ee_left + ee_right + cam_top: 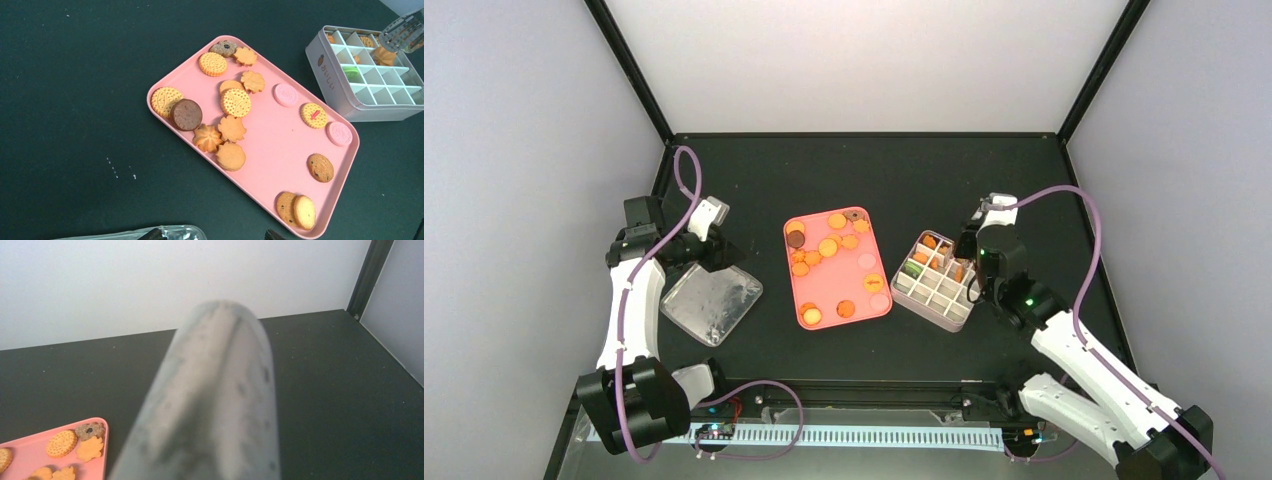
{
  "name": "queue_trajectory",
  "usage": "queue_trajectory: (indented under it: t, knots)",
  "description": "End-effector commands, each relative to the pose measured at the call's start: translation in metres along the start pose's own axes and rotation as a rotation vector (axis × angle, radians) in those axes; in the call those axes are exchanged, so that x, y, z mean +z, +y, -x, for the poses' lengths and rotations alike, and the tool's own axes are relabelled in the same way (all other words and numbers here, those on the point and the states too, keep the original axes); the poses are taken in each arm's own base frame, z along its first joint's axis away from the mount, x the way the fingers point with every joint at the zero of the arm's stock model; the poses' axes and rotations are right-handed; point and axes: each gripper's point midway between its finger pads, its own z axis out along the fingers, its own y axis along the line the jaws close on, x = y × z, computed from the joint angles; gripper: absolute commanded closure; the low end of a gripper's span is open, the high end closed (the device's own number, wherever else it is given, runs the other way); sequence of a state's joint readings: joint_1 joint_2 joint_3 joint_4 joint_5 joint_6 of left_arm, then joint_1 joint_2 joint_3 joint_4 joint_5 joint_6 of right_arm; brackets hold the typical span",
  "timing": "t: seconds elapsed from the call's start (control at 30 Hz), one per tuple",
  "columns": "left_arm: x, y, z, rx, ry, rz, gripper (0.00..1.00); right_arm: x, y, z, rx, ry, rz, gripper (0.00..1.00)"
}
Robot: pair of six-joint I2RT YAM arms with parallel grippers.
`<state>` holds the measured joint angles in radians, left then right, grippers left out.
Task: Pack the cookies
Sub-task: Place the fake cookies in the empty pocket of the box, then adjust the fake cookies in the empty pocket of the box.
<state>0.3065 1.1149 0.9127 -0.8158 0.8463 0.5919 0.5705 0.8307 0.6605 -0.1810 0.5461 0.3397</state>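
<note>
**Right pincer.** The right pincer (972, 268) is closed narrowly on the clear plastic tongs (215, 400). The tongs fill the right wrist view as a blurred grey bar, and the fingers themselves are not seen there. The tong tips are held over the far rows of the divided white box (332, 75), with an orange cookie (382, 55) directly below them. It cannot be told whether that cookie is clamped or already seated in a cell.

**Hazards**

1. If the tips are opened while the cookie is astride a partition, it is likely to be left tilted on the divider. It may also be dropped into a neighbouring cell that is already filled. Several far cells are occupied, one of them by a green cookie (352, 75).
2. The tongs are gripped at one end only, so any slip in the pincer is magnified at the tips. The box wall can be struck and the box pushed across the bench (924, 180).
3. Most of the cookies (236, 102) lie on the pink tray (280, 145), several of them touching or overlapping. Two may be lifted together, or one may be flicked over the low rim.

**Left pincer.** The left pincer (212, 236) is half open and nothing is held in it. It is placed at the edge of the clear lid (712, 300), well apart from the box. If the lid is brought across before the tongs are withdrawn, a collision between the arms is to be expected.
</note>
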Motion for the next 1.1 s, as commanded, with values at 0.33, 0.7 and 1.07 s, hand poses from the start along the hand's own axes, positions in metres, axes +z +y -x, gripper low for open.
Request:
queue_trajectory:
  t: [0.33,0.7,1.07]
  knots:
    - [-0.004,-0.001,0.007,0.029,-0.018,-0.011,0.47,0.000,-0.014,0.013,-0.027,-0.042,-0.089,0.68]
    - [-0.004,-0.002,0.007,0.031,-0.018,-0.011,0.48,0.008,-0.011,0.000,-0.041,-0.015,-0.086,0.68]
    - [-0.006,-0.002,0.009,0.032,-0.017,-0.004,0.48,0.014,0.014,-0.003,-0.028,0.014,0.037,0.71]
